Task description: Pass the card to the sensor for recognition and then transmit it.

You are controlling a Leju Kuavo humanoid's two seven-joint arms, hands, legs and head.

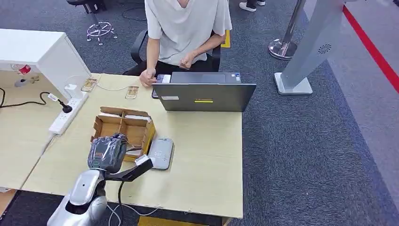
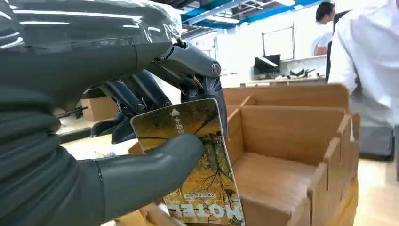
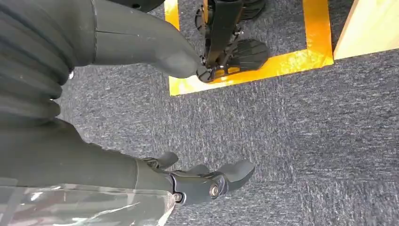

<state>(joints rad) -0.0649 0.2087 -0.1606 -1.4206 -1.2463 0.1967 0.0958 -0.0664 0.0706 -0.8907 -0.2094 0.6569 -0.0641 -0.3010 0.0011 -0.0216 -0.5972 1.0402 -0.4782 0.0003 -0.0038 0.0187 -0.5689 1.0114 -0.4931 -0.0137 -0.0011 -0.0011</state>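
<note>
My left hand (image 1: 107, 151) hovers over the near edge of the cardboard box (image 1: 123, 127) on the table. It pinches a yellow hotel card (image 2: 195, 162) between thumb and fingers, as the left wrist view shows close up. Next to the box, toward the right, the grey card sensor (image 1: 161, 152) lies flat on the table. A white part of the wrist camera sticks out beside the hand near the sensor. My right hand (image 3: 141, 117) hangs beside my body over the carpet, fingers spread, holding nothing.
A person (image 1: 184, 29) sits at the far side behind an open laptop (image 1: 204, 92). A power strip (image 1: 66, 114) with a cable lies at the left. A white cabinet (image 1: 37, 52) stands at the far left. Grey carpet lies right of the table's edge (image 1: 242, 165).
</note>
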